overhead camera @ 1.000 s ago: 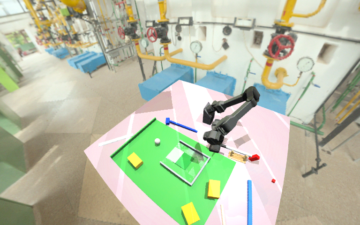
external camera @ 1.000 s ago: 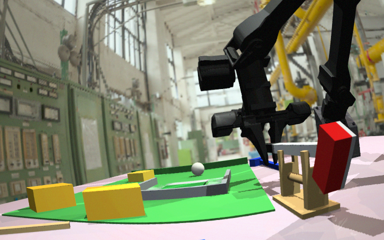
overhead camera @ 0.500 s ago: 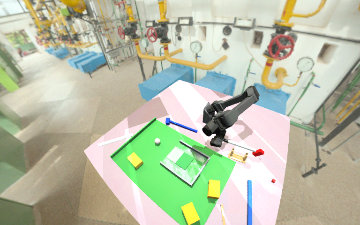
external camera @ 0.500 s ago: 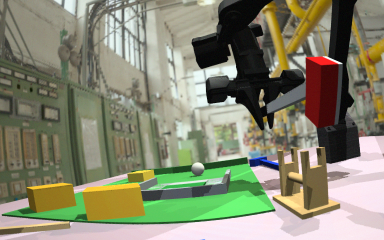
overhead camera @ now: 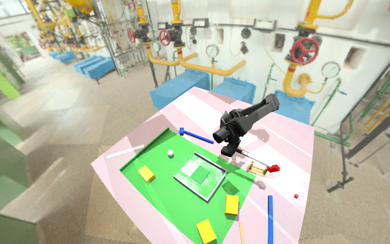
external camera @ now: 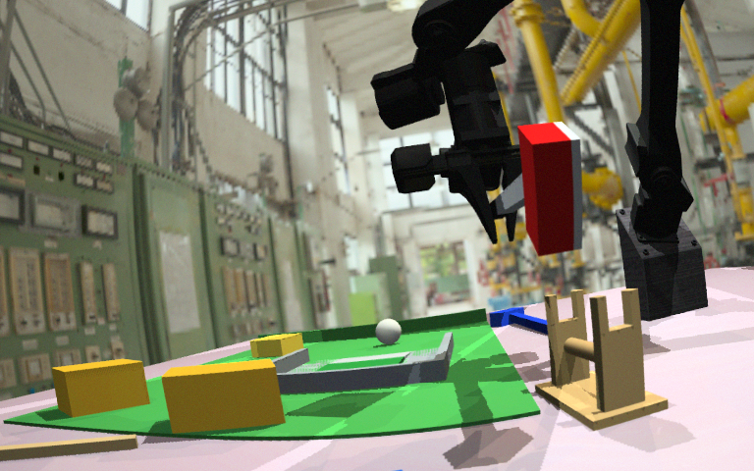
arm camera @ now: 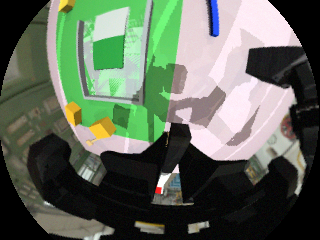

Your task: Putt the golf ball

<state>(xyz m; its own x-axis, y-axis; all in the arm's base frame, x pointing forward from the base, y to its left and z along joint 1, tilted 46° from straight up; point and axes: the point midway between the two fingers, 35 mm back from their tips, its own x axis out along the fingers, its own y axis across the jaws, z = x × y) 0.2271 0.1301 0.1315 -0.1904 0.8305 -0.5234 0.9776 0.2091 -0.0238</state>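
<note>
The putter (overhead camera: 273,168) (external camera: 547,191) (arm camera: 158,190) is up off its rack (overhead camera: 265,172) (external camera: 617,360), the pincer (overhead camera: 236,148) (external camera: 503,237) (arm camera: 171,135) closed on its handle, the head hanging out to one side. I would lift it well past the posts before swinging round, and turn gently, since a long shaft pinched at one end may twist. The head should then come down behind the ball (overhead camera: 170,153) (external camera: 388,331), between it and the end wall (overhead camera: 143,149) (external camera: 411,327), square to the ramp (overhead camera: 189,168). The stroke wants to be straight and modest: too soft and the ball rolls back, too hard and it may bounce off the kerb (overhead camera: 192,188) (external camera: 366,380) (arm camera: 115,100).

The mat (overhead camera: 161,192) (external camera: 489,389) (arm camera: 165,30) lies flat, with yellow blocks (overhead camera: 231,205) (external camera: 222,396) (arm camera: 102,128) standing on it. Under it is a pink and white bench (overhead camera: 293,129) (external camera: 694,389) (arm camera: 200,75), in a plant room of yellow pipes (overhead camera: 213,68) (external camera: 539,61) and green cabinets (external camera: 178,266).
</note>
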